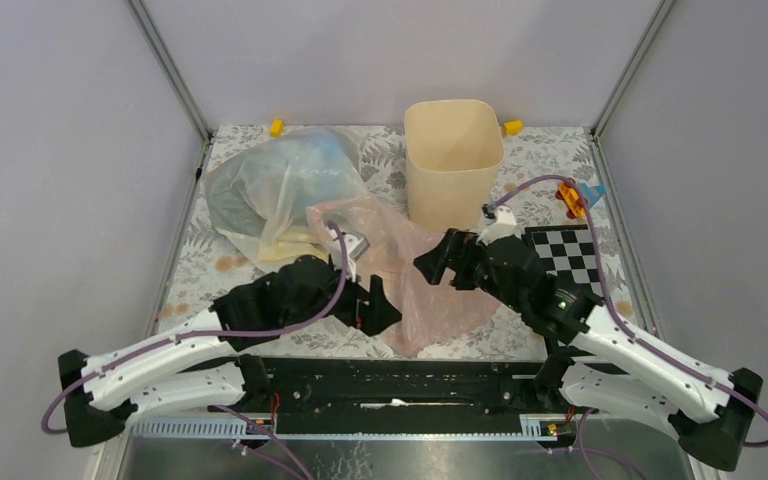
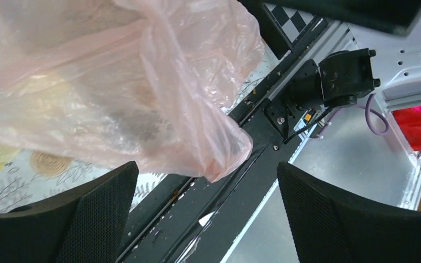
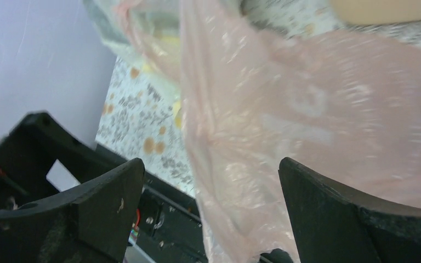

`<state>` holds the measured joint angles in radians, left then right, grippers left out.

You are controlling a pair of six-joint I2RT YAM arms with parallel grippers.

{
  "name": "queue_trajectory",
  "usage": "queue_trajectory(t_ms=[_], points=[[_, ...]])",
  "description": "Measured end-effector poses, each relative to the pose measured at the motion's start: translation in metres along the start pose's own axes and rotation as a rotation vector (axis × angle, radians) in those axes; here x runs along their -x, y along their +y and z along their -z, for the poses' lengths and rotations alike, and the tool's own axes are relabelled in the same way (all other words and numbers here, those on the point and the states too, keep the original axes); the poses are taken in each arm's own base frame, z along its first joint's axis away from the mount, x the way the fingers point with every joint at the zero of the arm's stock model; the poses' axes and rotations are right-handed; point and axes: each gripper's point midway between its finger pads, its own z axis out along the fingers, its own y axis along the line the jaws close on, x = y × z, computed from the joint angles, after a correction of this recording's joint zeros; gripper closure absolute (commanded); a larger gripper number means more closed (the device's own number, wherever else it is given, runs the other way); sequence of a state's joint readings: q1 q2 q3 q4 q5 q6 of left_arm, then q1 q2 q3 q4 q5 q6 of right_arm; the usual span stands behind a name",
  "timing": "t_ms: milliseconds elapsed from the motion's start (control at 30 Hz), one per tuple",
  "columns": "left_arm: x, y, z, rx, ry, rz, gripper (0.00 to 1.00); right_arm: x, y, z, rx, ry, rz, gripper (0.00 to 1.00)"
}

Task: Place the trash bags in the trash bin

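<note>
While both claws gape fully open and hold nothing, pink bag (image 1: 430, 285) lies crumpled on table (image 1: 550, 165) between left claw (image 2: 205, 170) and right claw (image 3: 211, 161) | other bags (image 1: 280, 185): heaped beyond left claw | bin (image 1: 453, 150): upright beyond right claw | handling: likely feather-light, limp, slippery, tears easily | grip: pinch a bunched fold, not flat film

White-and-black arms (image 1: 150, 352) carry purple cables (image 1: 260, 331) and black, mesh-textured fingers (image 2: 98, 213).
</note>
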<state>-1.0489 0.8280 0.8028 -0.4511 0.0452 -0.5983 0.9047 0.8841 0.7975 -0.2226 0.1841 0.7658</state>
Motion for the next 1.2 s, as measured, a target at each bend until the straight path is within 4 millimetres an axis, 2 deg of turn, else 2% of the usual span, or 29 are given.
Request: queue_trajectory(t_ms=[200, 333, 433, 600, 667, 733, 833, 900, 1033, 1200], points=[[-0.020, -0.027, -0.024, 0.054, -0.003, -0.093, 0.01, 0.028, -0.038, 0.034, -0.184, -0.136, 0.018, 0.00], [-0.020, -0.024, -0.034, 0.138, -0.044, -0.047, 0.01, 0.035, -0.068, 0.052, -0.314, -0.189, 0.043, 0.00], [-0.028, -0.024, -0.046, 0.177, -0.048, -0.022, 0.01, 0.034, -0.086, 0.065, -0.369, -0.212, 0.056, 0.00], [-0.055, -0.023, -0.075, 0.235, -0.003, -0.025, 0.02, 0.013, -0.116, 0.077, -0.421, -0.197, 0.049, 0.00], [-0.060, -0.015, -0.082, 0.282, -0.004, -0.014, 0.10, 0.004, -0.127, 0.082, -0.433, -0.195, 0.023, 0.01], [-0.059, -0.007, -0.085, 0.317, -0.020, 0.014, 0.20, -0.006, -0.137, 0.084, -0.437, -0.198, -0.015, 0.06], [-0.052, 0.005, -0.086, 0.329, -0.055, 0.061, 0.37, -0.022, -0.151, 0.084, -0.437, -0.203, -0.079, 0.11], [-0.050, 0.018, -0.083, 0.334, -0.078, 0.095, 0.44, -0.031, -0.157, 0.081, -0.438, -0.197, -0.104, 0.12], [-0.056, 0.041, -0.071, 0.333, -0.090, 0.125, 0.46, -0.049, -0.165, 0.070, -0.446, -0.157, -0.133, 0.17], [-0.056, 0.042, -0.065, 0.303, -0.093, 0.145, 0.48, -0.067, -0.164, 0.051, -0.432, -0.104, -0.154, 0.23]])
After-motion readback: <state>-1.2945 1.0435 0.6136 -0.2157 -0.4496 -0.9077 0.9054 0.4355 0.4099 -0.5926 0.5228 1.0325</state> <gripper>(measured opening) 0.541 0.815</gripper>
